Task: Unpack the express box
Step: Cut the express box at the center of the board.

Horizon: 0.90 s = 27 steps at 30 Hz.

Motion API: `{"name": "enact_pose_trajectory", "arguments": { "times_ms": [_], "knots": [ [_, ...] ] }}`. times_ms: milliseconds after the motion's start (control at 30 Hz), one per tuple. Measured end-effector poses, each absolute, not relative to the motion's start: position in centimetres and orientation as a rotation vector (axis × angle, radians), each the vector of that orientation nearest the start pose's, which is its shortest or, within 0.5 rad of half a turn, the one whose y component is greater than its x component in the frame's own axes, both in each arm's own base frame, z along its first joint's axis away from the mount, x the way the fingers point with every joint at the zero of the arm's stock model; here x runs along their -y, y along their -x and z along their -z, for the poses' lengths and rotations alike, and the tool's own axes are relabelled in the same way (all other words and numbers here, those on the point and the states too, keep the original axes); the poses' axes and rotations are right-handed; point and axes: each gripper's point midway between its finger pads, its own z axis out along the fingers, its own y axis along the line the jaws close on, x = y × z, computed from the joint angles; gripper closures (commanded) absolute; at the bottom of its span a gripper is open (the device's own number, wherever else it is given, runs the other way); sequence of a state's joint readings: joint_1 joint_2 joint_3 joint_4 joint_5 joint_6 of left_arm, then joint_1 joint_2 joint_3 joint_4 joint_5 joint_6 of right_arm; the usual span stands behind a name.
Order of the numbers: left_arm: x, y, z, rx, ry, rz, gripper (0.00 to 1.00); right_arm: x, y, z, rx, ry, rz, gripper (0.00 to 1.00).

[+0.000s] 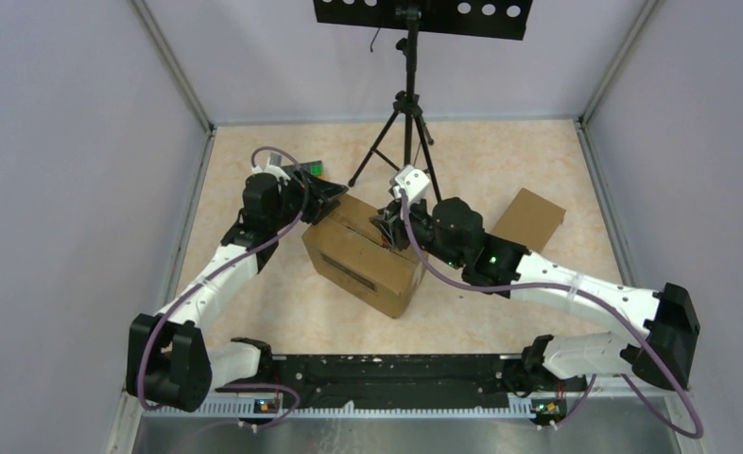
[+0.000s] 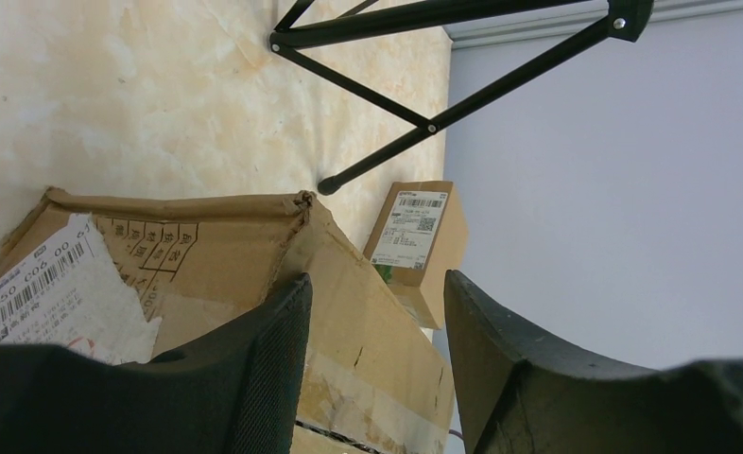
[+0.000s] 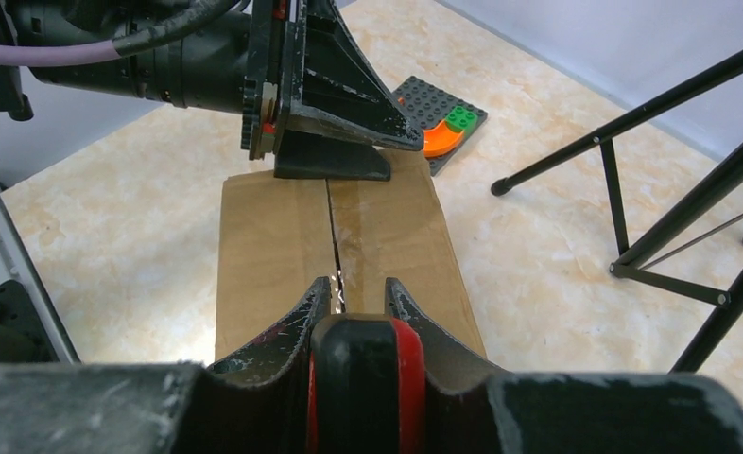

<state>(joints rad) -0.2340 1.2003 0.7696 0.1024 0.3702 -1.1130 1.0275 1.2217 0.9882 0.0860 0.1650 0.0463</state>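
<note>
As I looked down from the overhead camera, the express box point(image 1: 358, 260) sat closed near the middle of the counter point(image 1: 500, 151), turned at an angle, with both arms reaching in over it. The left jaws stood at its far-left end, about half open and gripping nothing that I could see. Through the right wrist camera one of their fingers point(image 3: 332, 168) lay flat on the far end of the box top. Through the left wrist camera the box's crumpled upper corner ran into the gap between the two fingers point(image 2: 273, 359). A white shipping label point(image 2: 51, 288) with a barcode was stuck on the cardboard beside that corner. The right jaws were closed narrowly on a black-and-red tool point(image 3: 358, 378), their tips directly over the taped centre seam point(image 3: 332, 227) toward the near end of the box top. I could not tell whether the tool itself touched the cardboard. A smaller cardboard box point(image 1: 530, 218) lay well apart to the right, and a black tripod point(image 1: 406, 123) stood behind the express box. A grey baseplate point(image 3: 443, 99) carrying an orange piece point(image 3: 436, 140) and a green brick point(image 3: 460, 118) lay on the counter just beyond the far end of the box, near the left jaws.
</note>
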Motion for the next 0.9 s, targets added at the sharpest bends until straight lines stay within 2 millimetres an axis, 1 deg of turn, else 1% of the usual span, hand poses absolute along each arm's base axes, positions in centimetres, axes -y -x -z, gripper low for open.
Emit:
{"name": "enact_pose_trajectory", "arguments": {
  "times_ms": [100, 233, 733, 900],
  "knots": [
    [18.3, -34.6, -22.2, -1.983, 0.629, 1.222, 0.41, -34.1, -23.8, -29.2, -1.600, 0.710, -0.652, 1.00],
    [18.4, -34.6, -22.2, -1.982, 0.627, 1.223, 0.41, -33.8, -23.6, -29.4, -1.602, 0.707, -0.654, 1.00],
    [18.3, -34.6, -22.1, -1.981, 0.633, 1.216, 0.41, -32.9, -23.2, -28.7, -1.600, 0.680, -0.660, 1.00],
    [18.4, -34.7, -22.0, -1.981, 0.632, 1.217, 0.41, -32.8, -23.2, -27.7, -1.616, 0.682, -0.653, 1.00]
  ]
}}
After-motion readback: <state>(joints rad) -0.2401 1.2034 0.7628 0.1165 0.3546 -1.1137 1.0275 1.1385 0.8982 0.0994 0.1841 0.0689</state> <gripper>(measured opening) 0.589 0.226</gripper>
